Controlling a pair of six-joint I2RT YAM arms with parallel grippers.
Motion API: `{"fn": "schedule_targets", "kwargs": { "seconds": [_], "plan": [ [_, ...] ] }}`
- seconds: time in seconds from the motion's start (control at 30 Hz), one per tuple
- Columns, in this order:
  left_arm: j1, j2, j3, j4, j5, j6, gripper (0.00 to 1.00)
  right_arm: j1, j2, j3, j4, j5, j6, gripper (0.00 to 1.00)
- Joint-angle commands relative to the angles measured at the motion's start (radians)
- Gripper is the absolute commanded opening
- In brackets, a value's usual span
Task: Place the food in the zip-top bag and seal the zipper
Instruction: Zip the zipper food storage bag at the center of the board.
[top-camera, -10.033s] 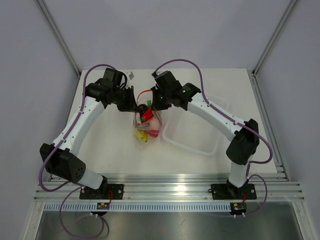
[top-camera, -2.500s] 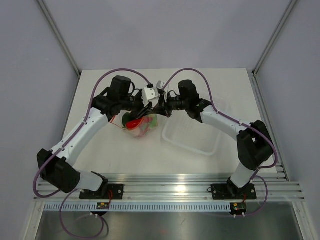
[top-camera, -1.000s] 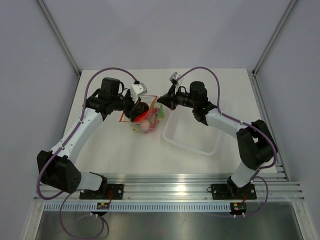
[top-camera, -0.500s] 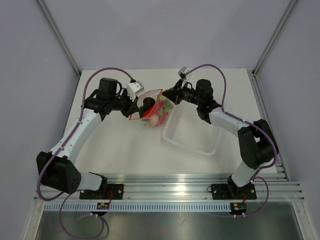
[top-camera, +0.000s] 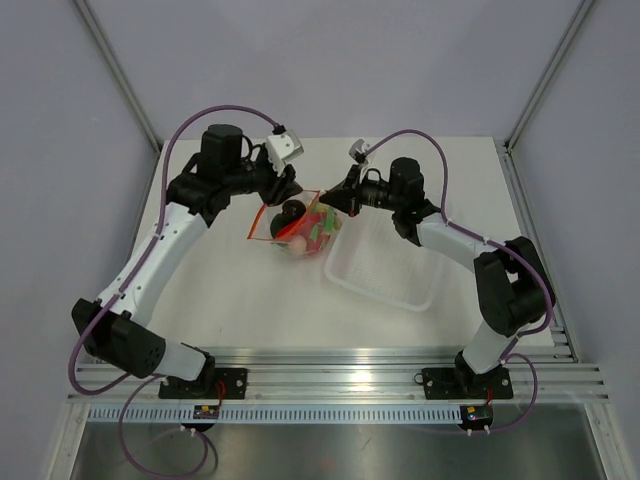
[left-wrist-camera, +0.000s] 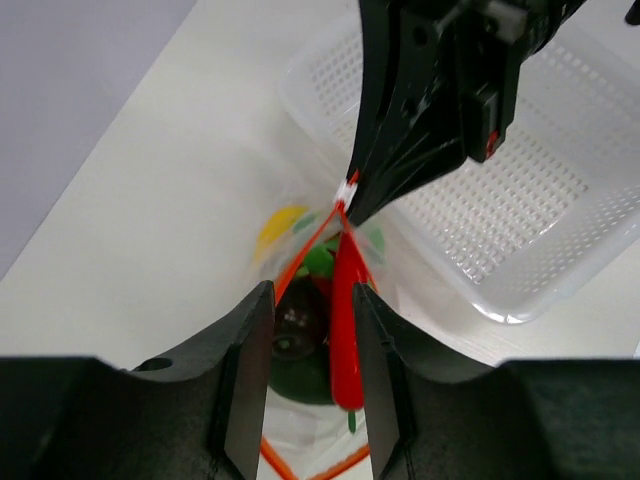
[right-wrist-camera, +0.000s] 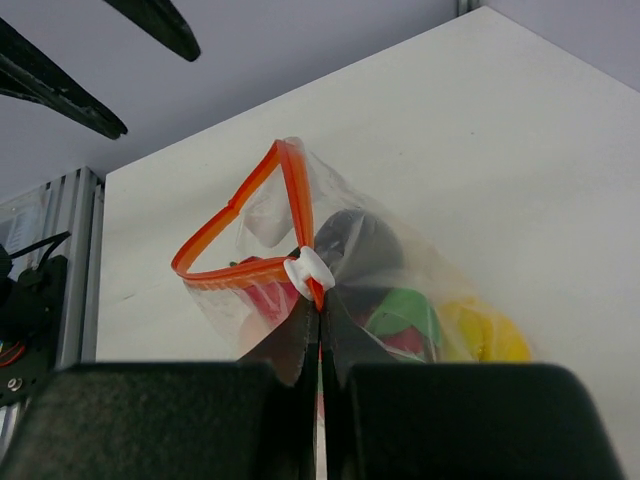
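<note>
- Lifted since half a second back, my left hand (left-wrist-camera: 312, 300) hangs over the bag (top-camera: 300, 232), fingers apart and touching nothing.
- I see the bag sitting on the table (top-camera: 220, 290) between both arms, its orange zipper (right-wrist-camera: 285, 190) gaping in a loop. The chilli (left-wrist-camera: 346, 330), banana (left-wrist-camera: 280, 222) and dark round fruit (right-wrist-camera: 355, 240) are inside.
- My right hand (right-wrist-camera: 320, 325) is clamped on the zipper's end, at its white slider (right-wrist-camera: 308, 270).
- A clear tray (top-camera: 385, 265) lies just right of the bag.

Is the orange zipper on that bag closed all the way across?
No, the zipper gapes in a wide loop beyond the right gripper pinching it.
</note>
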Motion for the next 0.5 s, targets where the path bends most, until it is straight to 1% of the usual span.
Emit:
{"fn": "schedule_targets", "kwargs": {
  "seconds": [0.0, 0.1, 0.13, 0.17, 0.3, 0.47],
  "plan": [
    [-0.039, 0.076, 0.068, 0.019, -0.01, 0.062, 0.4, -0.001, -0.009, 0.07, 0.021, -0.096, -0.031, 0.0],
    [-0.052, 0.113, 0.086, 0.028, 0.041, 0.093, 0.43, -0.001, -0.004, 0.081, -0.019, -0.128, -0.048, 0.0],
    [-0.059, 0.116, 0.083, 0.034, 0.055, 0.1, 0.47, -0.001, -0.004, 0.079, -0.028, -0.13, -0.054, 0.0],
    [-0.06, 0.123, 0.077, 0.035, 0.066, 0.111, 0.54, -0.001, -0.004, 0.082, -0.046, -0.135, -0.066, 0.0],
    [-0.063, 0.146, 0.091, 0.026, 0.104, 0.146, 0.55, -0.001, 0.0, 0.081, -0.063, -0.15, -0.075, 0.0],
    [-0.068, 0.184, 0.123, -0.009, 0.164, 0.173, 0.53, 0.001, 0.01, 0.087, -0.06, -0.167, -0.068, 0.0]
  ]
}}
